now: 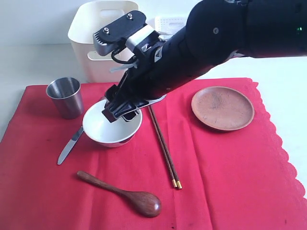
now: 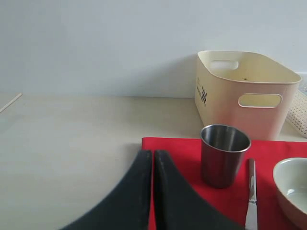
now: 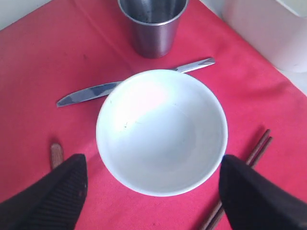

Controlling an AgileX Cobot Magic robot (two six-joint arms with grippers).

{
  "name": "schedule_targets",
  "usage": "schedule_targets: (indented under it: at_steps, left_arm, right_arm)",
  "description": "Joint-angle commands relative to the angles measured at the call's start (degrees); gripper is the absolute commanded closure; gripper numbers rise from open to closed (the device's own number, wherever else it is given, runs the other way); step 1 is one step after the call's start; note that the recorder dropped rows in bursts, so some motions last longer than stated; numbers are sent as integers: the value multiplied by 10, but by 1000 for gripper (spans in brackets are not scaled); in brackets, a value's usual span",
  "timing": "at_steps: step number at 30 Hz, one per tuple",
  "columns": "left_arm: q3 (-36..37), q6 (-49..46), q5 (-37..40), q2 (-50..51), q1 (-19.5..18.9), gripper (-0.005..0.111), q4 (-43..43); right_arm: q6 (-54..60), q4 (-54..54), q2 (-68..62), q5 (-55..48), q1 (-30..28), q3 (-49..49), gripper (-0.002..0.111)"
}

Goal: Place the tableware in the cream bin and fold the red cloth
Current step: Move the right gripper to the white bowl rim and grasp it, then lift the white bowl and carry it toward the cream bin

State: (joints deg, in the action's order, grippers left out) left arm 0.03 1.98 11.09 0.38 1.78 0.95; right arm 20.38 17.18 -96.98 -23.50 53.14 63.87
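Two fingers of right gripper flank white bowl, spread wide, holding nothing | bowl upright on red cloth, straight below gripper, round: no long axis | right arm nearer | left gripper pressed closed, empty, away from steel cup | cream bin beyond bowl

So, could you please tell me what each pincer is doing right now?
Left pincer: closed, empty.
Right pincer: open, either side of the white bowl.
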Motion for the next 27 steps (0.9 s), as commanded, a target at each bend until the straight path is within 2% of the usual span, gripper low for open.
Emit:
schedule_targets:
  at_steps: [1,6,10,14,18,22,24,27]
  left_arm:
    - [0,1,0,-4,-2,103,-4]
    - [0,1,0,-4,-2,103,-4]
    - [0,1,0,-4,-2,103,-4]
    - [0,1,0,-4,-2,103,-4]
    - [0,1,0,-4,-2,103,-4]
    - [0,1,0,-4,-2,103,-4]
    - [0,1,0,-4,-2,103,-4]
    - [0,1,0,-4,-2,103,-4]
  right_arm:
    - [-1,-20,-26,11,1,1,36]
    - [-70,-77,-62,59,0,1,36]
    - [-83,-82,-73,76,-2,1,36]
    - [-79,-87,-71,26,-1,1,36]
    - [-90,-184,-54,-40,-13,1,36]
    - [-213,-303,-40,-119,-35,1,36]
    - [-266,-356,-39,-126,-45,-3,36]
    - [-298,-370,-39,-109,-56,-12,36]
